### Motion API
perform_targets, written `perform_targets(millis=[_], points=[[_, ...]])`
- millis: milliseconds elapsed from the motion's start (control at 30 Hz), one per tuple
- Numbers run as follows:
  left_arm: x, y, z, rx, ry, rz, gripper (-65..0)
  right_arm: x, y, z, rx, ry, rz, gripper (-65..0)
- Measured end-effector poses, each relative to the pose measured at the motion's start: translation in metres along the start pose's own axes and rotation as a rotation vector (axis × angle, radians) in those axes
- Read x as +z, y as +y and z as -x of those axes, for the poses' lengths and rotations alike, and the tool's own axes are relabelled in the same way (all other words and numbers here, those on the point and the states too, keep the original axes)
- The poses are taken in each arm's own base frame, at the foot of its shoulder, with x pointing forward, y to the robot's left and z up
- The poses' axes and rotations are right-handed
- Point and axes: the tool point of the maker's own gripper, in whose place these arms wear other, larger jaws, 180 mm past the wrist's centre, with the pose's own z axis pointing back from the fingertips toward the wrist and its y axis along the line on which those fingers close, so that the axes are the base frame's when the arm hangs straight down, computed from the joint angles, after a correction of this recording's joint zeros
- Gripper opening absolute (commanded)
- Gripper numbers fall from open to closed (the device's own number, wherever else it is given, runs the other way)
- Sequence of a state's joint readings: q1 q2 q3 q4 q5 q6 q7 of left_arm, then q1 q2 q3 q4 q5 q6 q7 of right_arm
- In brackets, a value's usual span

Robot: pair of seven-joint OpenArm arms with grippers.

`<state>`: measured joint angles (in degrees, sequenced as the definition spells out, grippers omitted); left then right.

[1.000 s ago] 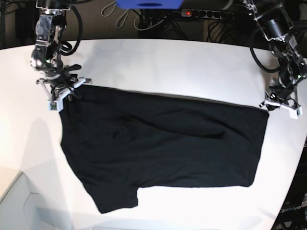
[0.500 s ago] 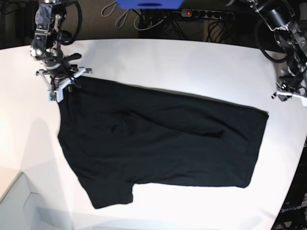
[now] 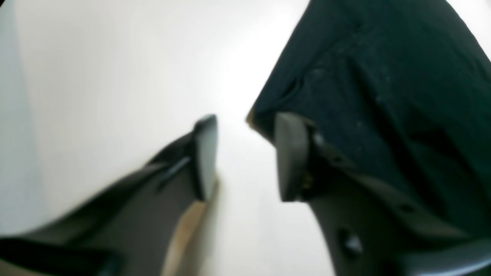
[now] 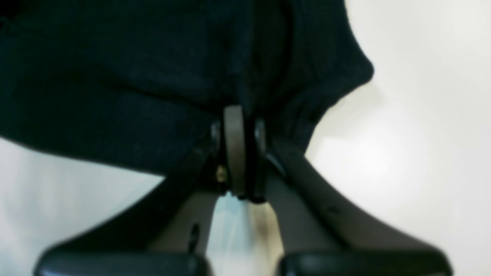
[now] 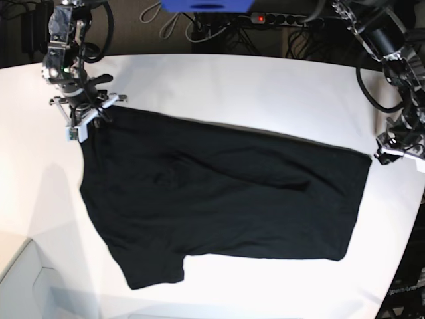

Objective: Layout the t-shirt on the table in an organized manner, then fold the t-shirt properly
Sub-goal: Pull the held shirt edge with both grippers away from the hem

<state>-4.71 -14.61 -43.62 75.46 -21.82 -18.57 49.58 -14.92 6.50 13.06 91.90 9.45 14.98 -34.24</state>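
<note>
The black t-shirt (image 5: 226,193) lies spread across the white table (image 5: 232,80), one sleeve pointing toward the front left. In the base view my right gripper (image 5: 84,124) stands at the shirt's far-left corner. The right wrist view shows that right gripper (image 4: 239,122) shut on a pinch of the t-shirt (image 4: 134,69). My left gripper (image 5: 397,150) sits just right of the shirt's right corner. In the left wrist view the left gripper (image 3: 245,153) is open with bare table (image 3: 115,76) in the gap, and the t-shirt (image 3: 383,76) lies beyond one finger.
A power strip (image 5: 282,20) with cables and a blue object (image 5: 206,5) sit behind the table's far edge. A pale box (image 5: 26,286) stands at the front left. The table's curved edge runs close beside the left gripper on the right.
The left gripper has opened near the shirt's right corner, which lies flat. The right gripper pulled its corner up and to the left, then held still.
</note>
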Motion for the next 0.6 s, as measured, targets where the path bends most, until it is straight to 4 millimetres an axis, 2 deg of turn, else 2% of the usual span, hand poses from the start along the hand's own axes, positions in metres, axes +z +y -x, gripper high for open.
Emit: perform_targets(millis=[67,200,367,533,600], points=[[-0.007,-0.008,-0.001,-0.066,0.027,-0.020,-36.5,0.000,0.000,0.000,0.000,0.000,0.000,-65.0],[-0.015,-0.028,-0.021,-0.102,-0.014,-0.007,-36.2,0.000,0.000,0.000,-0.001,0.001,0.000,-65.0],[-0.037,-0.029,0.008,-0.065,0.098,-0.010,-36.2,0.000,0.000,0.000,0.000,0.000,-0.001,-65.0],[-0.045,-0.029,-0.007,-0.044,0.005,-0.001,-36.3,0.000,0.000,0.000,0.000,0.001,0.000,-65.0],[-0.049,-0.031,-0.002,-0.038,0.008,0.005,-36.6,0.000,0.000,-0.001,-0.001,0.000,0.000,-65.0]])
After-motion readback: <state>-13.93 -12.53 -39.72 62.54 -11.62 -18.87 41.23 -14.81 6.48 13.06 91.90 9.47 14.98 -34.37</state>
